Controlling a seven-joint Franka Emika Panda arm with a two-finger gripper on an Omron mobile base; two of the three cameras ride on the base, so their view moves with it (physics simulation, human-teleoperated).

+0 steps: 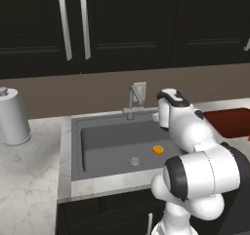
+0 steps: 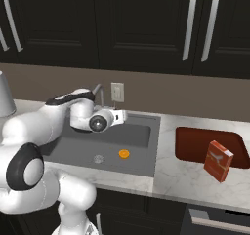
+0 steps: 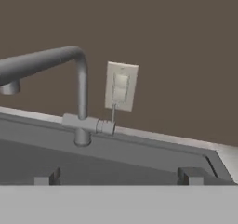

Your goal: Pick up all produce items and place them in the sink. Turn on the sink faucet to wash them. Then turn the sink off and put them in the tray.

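Produce item [image 1: 158, 149], the small orange piece, sits on the sink [image 1: 78, 146] floor, right of the round drain [image 1: 135, 161] and toward the front right of the basin; we see it in both base views. Tool [image 3: 118, 175] is spread wide, nothing between its tips, and hangs above the basin near the back rim, pointed at the sink faucet [image 3: 82, 97]. So the orange piece lies below and behind the tool, toward the sink's front edge, well apart from the tips. In the hand view we see the faucet post just ahead, spout reaching off to the left, with the white wall outlet [image 3: 121, 86] behind it on the brown backsplash. Tray [image 2: 195, 144], dark red, lies on the bench right of the sink, and a red carton [image 2: 218, 161] stands at the middle of its front edge. Paper towel roll [image 1: 12, 114] stands at the bench's far left.
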